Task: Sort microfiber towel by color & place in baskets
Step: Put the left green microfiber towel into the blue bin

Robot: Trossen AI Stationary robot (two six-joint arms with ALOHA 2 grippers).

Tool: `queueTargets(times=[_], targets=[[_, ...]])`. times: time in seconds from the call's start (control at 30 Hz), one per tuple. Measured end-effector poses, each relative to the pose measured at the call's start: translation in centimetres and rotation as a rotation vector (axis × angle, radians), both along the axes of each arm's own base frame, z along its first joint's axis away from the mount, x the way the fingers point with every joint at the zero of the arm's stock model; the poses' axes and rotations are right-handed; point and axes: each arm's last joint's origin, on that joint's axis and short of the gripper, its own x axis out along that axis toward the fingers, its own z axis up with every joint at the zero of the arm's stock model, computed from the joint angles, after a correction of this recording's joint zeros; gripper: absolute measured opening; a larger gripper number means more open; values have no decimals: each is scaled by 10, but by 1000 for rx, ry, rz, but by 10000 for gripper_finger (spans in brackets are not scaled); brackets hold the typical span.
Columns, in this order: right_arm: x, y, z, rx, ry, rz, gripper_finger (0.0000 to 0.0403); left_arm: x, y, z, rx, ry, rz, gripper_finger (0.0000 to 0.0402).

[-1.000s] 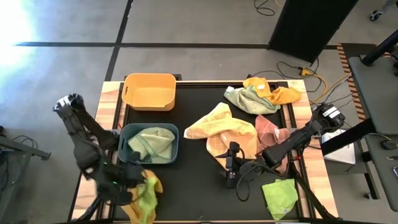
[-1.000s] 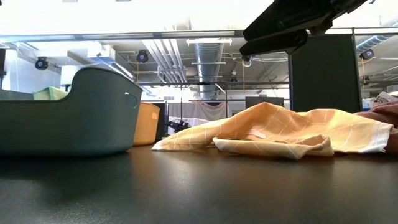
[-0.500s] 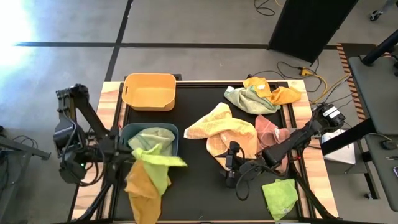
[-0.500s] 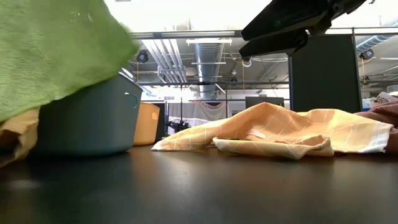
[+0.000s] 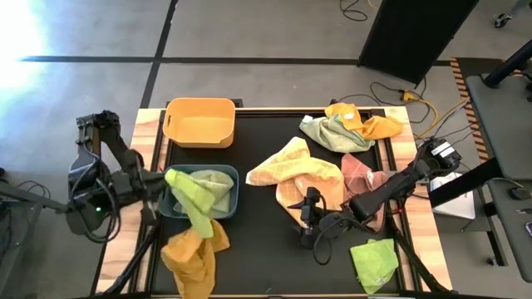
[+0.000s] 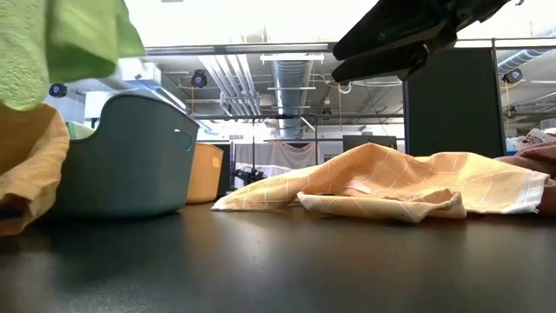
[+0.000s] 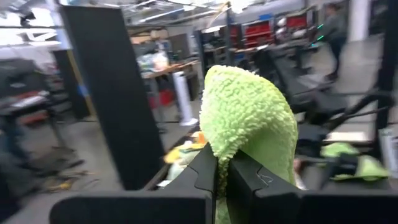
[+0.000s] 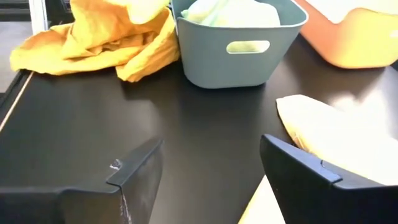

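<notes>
Bright green terry, the green towel (image 5: 188, 198), is pinched between the closed fingers of the left gripper (image 7: 222, 177) and hangs over the blue-grey basket (image 5: 171, 207) at about eight o'clock on the black mat (image 5: 258, 241); inside that basket a pale green towel (image 5: 218, 184) is seen. An orange towel (image 5: 193, 252) is draped just beside the basket's near edge, trailing toward seven o'clock, and whether it is caught with the green one cannot be told. The yellow-orange basket (image 5: 199, 122) is set at ten o'clock, close behind the blue-grey one. The right gripper (image 8: 211, 168) is held low over the mat near six o'clock, its fingers spread wide with nothing between them, just beside a pale yellow checked towel (image 5: 298, 170) spread at the centre. A pink towel (image 5: 362, 175) is found at three o'clock, a heap of green and orange towels (image 5: 349, 124) at one o'clock, and another green towel (image 5: 373, 261) at five o'clock.
</notes>
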Motion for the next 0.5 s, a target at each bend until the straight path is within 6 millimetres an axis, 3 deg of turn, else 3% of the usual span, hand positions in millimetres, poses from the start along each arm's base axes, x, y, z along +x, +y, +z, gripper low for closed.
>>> queueTargets(times=[0.3,0.5], targets=[[0,0,0,3,-1,-2,256,5,34,-6,116,63,153,0],[0,0,0,30,-5,-15,265,-7,62,-10,18,112,115,0]])
